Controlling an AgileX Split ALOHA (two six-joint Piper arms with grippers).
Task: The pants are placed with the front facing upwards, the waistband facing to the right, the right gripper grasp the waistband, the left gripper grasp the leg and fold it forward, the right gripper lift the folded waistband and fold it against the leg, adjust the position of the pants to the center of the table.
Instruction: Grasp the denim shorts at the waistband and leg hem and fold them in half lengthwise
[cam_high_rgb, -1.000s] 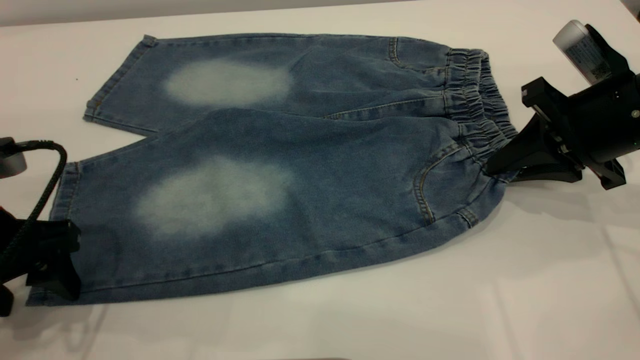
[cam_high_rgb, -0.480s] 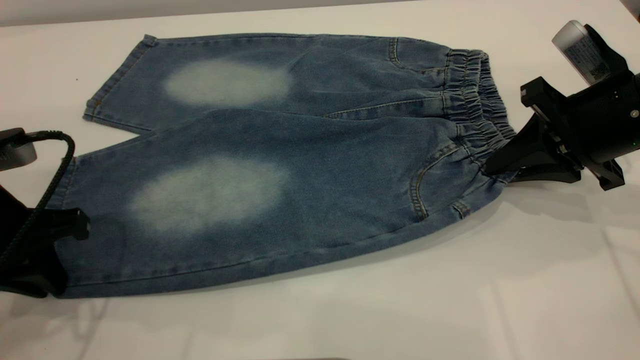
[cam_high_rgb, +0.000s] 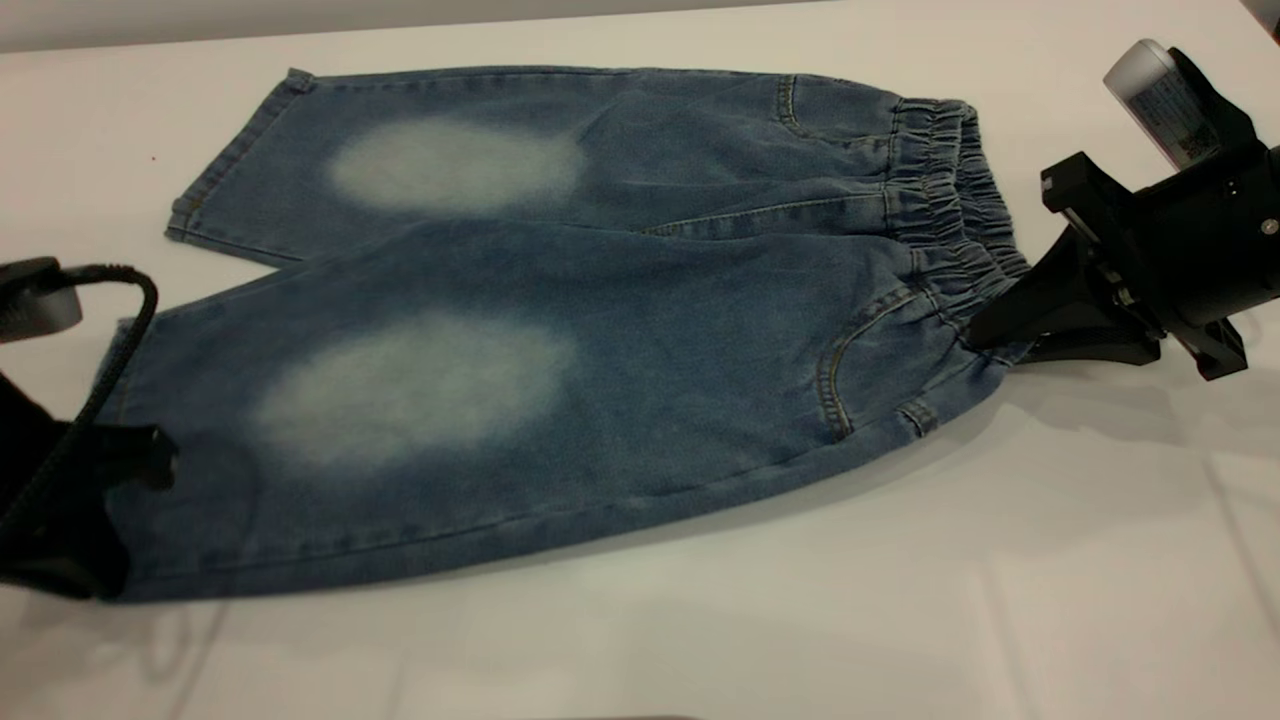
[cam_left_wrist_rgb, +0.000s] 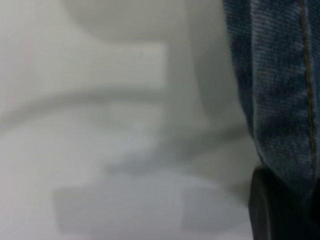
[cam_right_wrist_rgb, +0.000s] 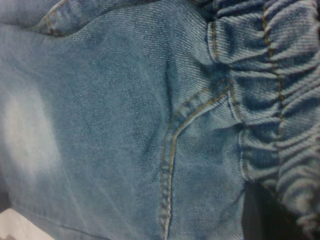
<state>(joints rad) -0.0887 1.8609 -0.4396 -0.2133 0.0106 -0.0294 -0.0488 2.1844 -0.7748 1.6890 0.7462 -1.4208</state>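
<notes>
The pants (cam_high_rgb: 560, 320) are spread flat across the centre-left of the table (cam_high_rgb: 1000, 600), unfolded. The waistband (cam_high_rgb: 960, 215), at right, is pinched by the right gripper (cam_high_rgb: 985, 335). The near leg hem at lower left is apparently clamped by the left gripper (cam_high_rgb: 105, 540), partly cropped. Both folds and centring remain.
</notes>
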